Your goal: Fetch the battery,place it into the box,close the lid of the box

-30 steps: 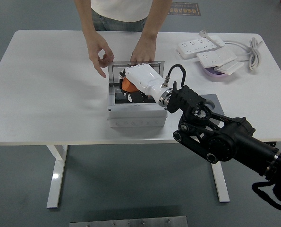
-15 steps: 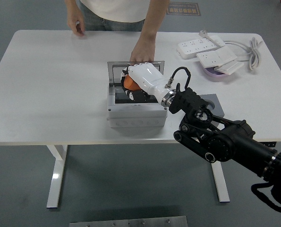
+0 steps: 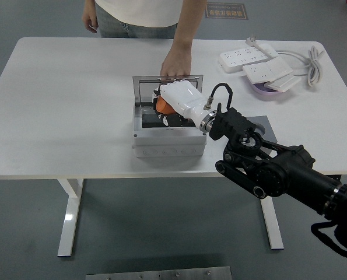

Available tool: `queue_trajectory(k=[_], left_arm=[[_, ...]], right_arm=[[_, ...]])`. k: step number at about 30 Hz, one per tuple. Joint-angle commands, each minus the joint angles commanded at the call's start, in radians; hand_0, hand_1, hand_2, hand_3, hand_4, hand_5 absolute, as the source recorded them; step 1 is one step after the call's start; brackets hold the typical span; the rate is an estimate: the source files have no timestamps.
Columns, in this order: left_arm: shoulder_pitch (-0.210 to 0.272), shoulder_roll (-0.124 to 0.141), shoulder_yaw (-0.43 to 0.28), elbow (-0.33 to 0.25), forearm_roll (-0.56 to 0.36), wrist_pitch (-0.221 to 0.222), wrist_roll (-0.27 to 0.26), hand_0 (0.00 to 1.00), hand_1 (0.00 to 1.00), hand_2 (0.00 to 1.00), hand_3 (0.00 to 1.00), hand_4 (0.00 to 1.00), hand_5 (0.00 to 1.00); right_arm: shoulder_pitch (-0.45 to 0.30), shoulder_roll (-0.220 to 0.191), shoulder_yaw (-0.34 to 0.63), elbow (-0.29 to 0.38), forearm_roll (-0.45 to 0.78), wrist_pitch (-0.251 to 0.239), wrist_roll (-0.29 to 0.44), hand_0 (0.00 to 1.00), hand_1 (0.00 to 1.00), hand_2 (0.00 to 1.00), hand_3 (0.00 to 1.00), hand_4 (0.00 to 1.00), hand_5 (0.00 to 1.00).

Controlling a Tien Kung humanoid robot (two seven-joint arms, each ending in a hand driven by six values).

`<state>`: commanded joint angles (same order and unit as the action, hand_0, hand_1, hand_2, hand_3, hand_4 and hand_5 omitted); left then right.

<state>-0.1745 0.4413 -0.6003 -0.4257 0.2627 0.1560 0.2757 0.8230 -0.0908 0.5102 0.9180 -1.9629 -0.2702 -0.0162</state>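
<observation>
Right hand [image 3: 176, 99] is curled over an orange battery [image 3: 161, 107], fingers pointing down into the open box [image 3: 167, 143]; only a small orange patch shows at the left edge of my white palm shell, so I cannot tell how many fingers bear on it or whether it already rests on the box floor. Nearest the camera, my black right forearm [image 3: 266, 166] crosses the table's near edge and passes over a grey pad [image 3: 265, 126] lying on the white table [image 3: 62, 116]. The box sits just beyond, a grey rectangular enclosure with a dark interior; the battery is inside its opening, toward the back wall. I judge the battery to be rigid, smooth-cased and moderately dense for its size, so it could slide in a loose grasp; hold is best taken across its curved sides, thumb opposed to fingers, not at an end. It should be lowered to the floor before release, not dropped. Behind the box the lid [image 3: 144, 87] stands open and upright, and a person's hand [image 3: 176, 64] rests on its top edge, apparently steadying it. The lid looks stiff and hinged; I would push it near the free edge. Farther right lie white power strips [image 3: 249, 58] and a cable [image 3: 315, 61]. My left arm is out of view.
</observation>
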Motion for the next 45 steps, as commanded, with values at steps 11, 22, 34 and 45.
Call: queue_trajectory(k=[11,22,34,45], left_arm=[[-0.005,0.001,-0.004,0.0,0.006,-0.001,0.002,0.645,0.716,0.582,0.565,0.611,0.062],[-0.007,0.001,-0.007,0.0,0.011,-0.001,0.004,0.645,0.716,0.583,0.565,0.611,0.062],[-0.009,0.001,-0.009,0.001,0.014,0.001,0.004,0.645,0.716,0.583,0.565,0.611,0.062],[-0.01,0.001,-0.016,-0.001,0.022,0.003,0.008,0.645,0.715,0.584,0.566,0.612,0.062]], right_arm=[[0.03,-0.006,-0.031,-0.023,-0.007,0.062,-0.05,0.163,0.189,0.273,0.351,0.356,0.002],[0.047,0.0,-0.058,-0.033,0.009,0.072,-0.053,0.164,0.189,0.273,0.349,0.355,0.002],[0.044,0.001,-0.028,-0.05,0.062,0.076,-0.019,0.165,0.189,0.276,0.357,0.365,0.002],[0.04,0.007,-0.019,-0.059,0.083,0.064,-0.003,0.343,0.376,0.466,0.607,0.568,0.04]])
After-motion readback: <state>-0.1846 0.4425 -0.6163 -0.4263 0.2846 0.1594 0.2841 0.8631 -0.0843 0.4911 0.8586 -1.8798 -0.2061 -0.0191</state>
